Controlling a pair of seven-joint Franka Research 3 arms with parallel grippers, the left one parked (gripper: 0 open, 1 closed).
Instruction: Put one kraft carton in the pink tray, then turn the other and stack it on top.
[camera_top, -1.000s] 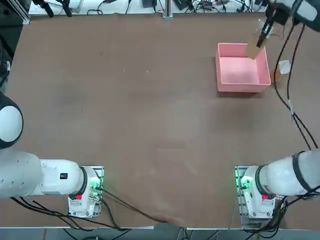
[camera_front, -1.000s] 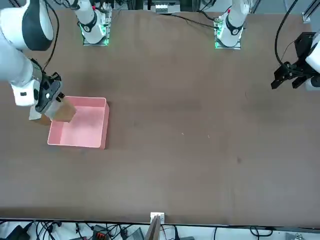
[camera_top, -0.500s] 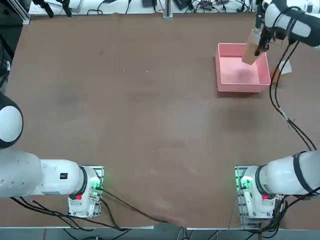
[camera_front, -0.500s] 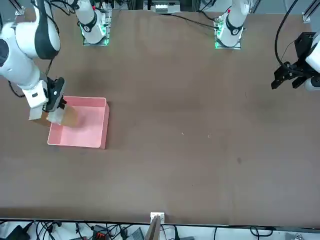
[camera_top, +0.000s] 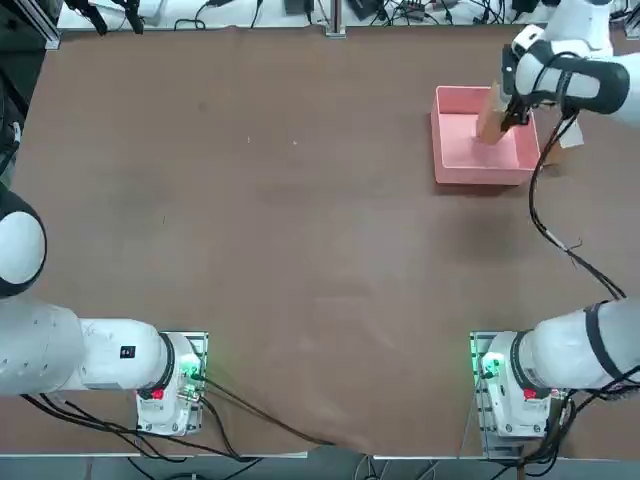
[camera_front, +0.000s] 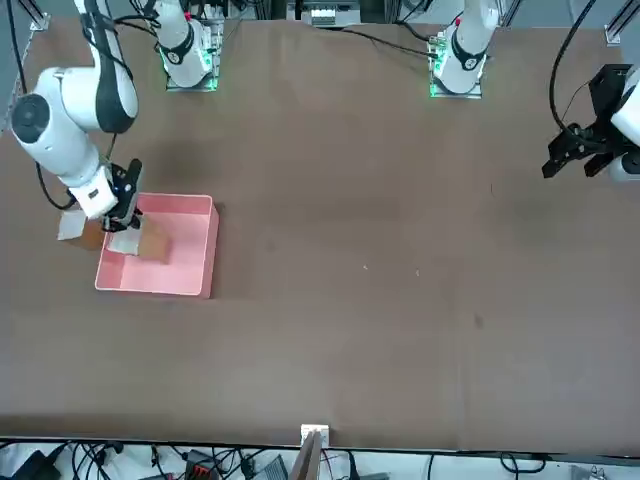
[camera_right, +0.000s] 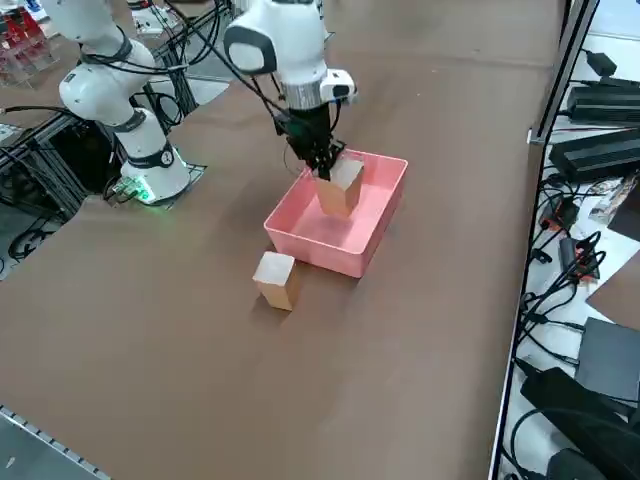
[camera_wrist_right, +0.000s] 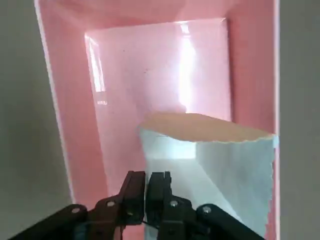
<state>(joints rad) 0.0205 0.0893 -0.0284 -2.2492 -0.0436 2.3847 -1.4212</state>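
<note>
Currently the right claw (camera_right: 322, 168) hung over the pink tray (camera_right: 290, 236), pinched tight on a thin edge of one kraft carton (camera_right: 341, 187); in the wrist view the fingers (camera_wrist_right: 134, 192) sat nearly together. That carton hung directly under the claw, inside the tray's walls, tilted; whether it touched the tray floor could not be told. The other kraft carton (camera_right: 275, 279) stood on the desk (camera_right: 150, 330) outside the tray, off to the side of the claw and well below it.

Risks, as judged: the hold was on a flap edge only, so the carton could swing or slip. Released while tilted, it might topple or lean on the wall, leaving a poor base for stacking the second carton.
</note>
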